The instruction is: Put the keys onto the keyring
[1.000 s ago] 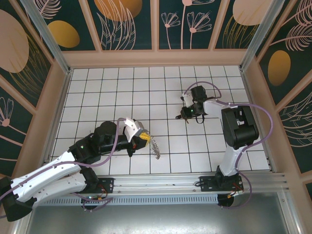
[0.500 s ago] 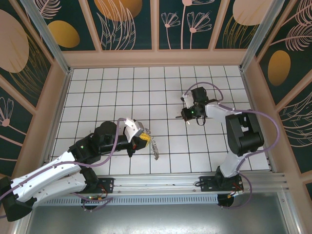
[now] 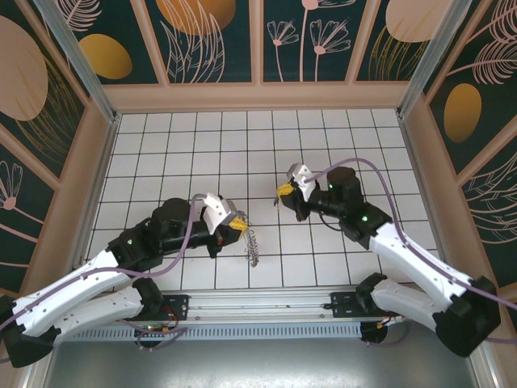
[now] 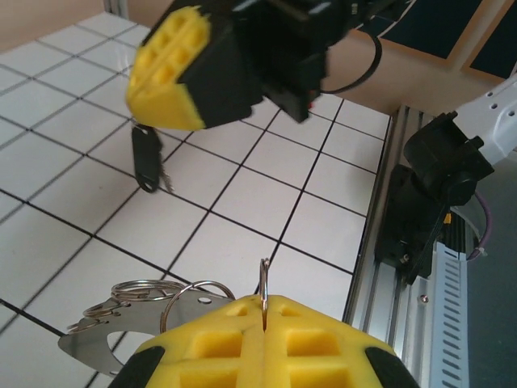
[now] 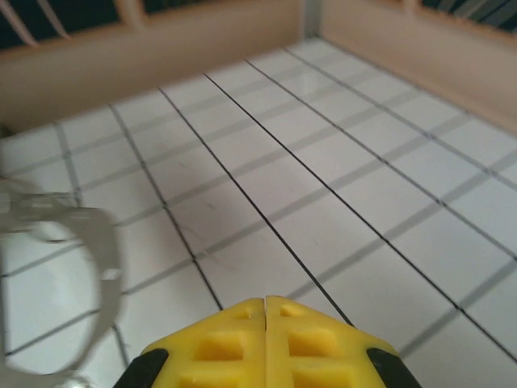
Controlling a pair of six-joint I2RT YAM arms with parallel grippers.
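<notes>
You're at the threading step: your left gripper [image 4: 264,311] is pinched tight on the keyring [image 4: 145,293] high over the table [image 4: 242,194], and your right gripper [image 5: 265,311], pads together, dangles the keys [image 4: 146,158] near it, so next you'd align a key's hole with the ring's split.

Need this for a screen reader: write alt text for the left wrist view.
The left gripper, shut, pinches one ring of the keyring upright over a white tiled floor. Ahead, the right gripper dangles the dark keys beneath it.
</notes>
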